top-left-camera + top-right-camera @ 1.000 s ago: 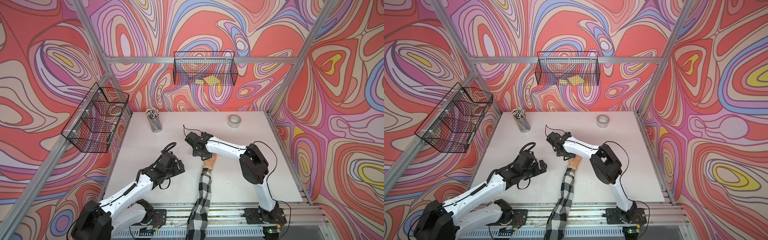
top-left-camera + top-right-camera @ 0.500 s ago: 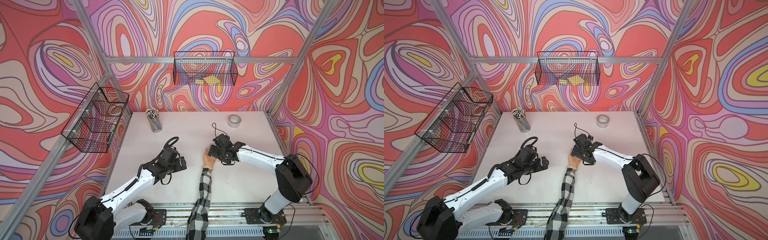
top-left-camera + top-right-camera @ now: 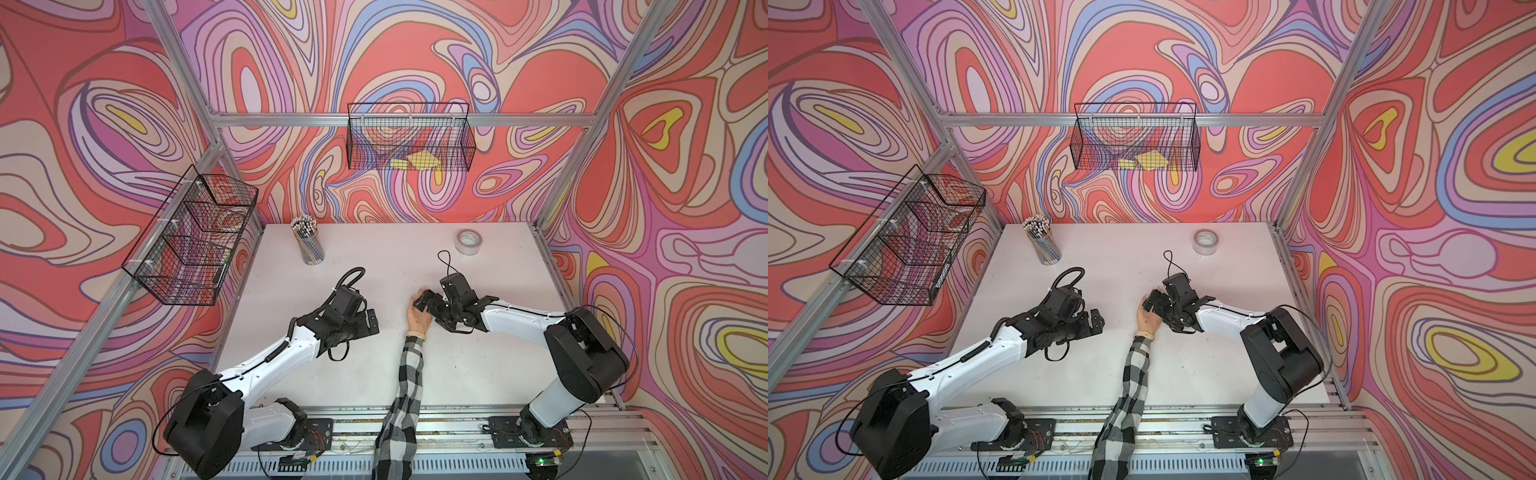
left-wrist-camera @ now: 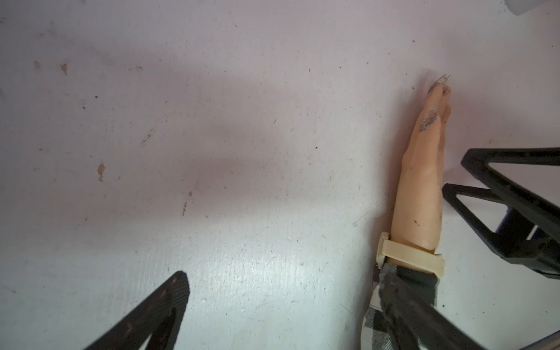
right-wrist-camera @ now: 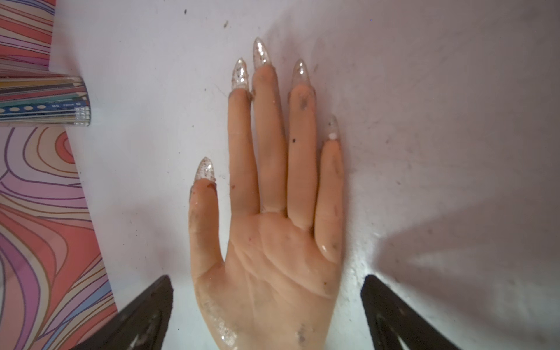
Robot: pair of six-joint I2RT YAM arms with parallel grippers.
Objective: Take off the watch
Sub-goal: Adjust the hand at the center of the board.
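Note:
A mannequin hand (image 5: 272,236) lies palm up on the white table (image 3: 374,257), its arm in a plaid sleeve (image 3: 405,395). The watch (image 4: 409,256) circles the wrist as a cream strap just above the cuff; its face is hidden, and it shows small in both top views (image 3: 417,335) (image 3: 1145,335). My right gripper (image 5: 266,306) is open, one finger on either side of the palm and clear of it (image 3: 420,311). To the hand's left, my left gripper (image 3: 373,323) is open and holds nothing, one finger (image 4: 157,312) over bare table and the other blurred in front of the cuff.
A cup of pencils (image 3: 309,245) stands at the back left and a roll of tape (image 3: 468,242) at the back right. Wire baskets hang on the left wall (image 3: 193,237) and the back wall (image 3: 409,141).
My right arm swung from the hand's back left round to its right, and its jaws opened wider over the palm. The left gripper moved closer to the hand.

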